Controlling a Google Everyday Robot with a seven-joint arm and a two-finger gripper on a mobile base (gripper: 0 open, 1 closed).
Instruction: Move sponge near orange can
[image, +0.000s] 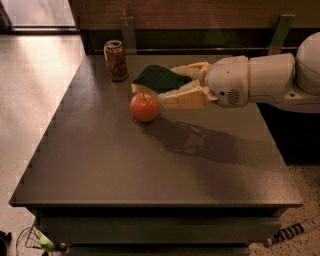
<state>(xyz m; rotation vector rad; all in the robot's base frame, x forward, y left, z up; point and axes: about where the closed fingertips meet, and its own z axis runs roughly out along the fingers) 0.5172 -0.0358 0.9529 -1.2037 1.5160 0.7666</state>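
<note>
Holding sponge (157, 78) clamped in gripper (170, 86), hovering 3 o'clock of orange can (115, 61); I reckon lower slow, release flat, dodge apple (145, 107).

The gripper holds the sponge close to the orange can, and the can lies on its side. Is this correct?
Not quite: the orange can stands upright, as the camera view shows. The gripper does hold the sponge close to it.

Dark table (125, 170) carried two things: orange can (116, 61) upright near far-left corner; red apple (144, 107) nearer middle, apart from can. Gripper (166, 85) hung above far half, just behind apple, fingers clamped on sponge (155, 77), raised off surface.
</note>
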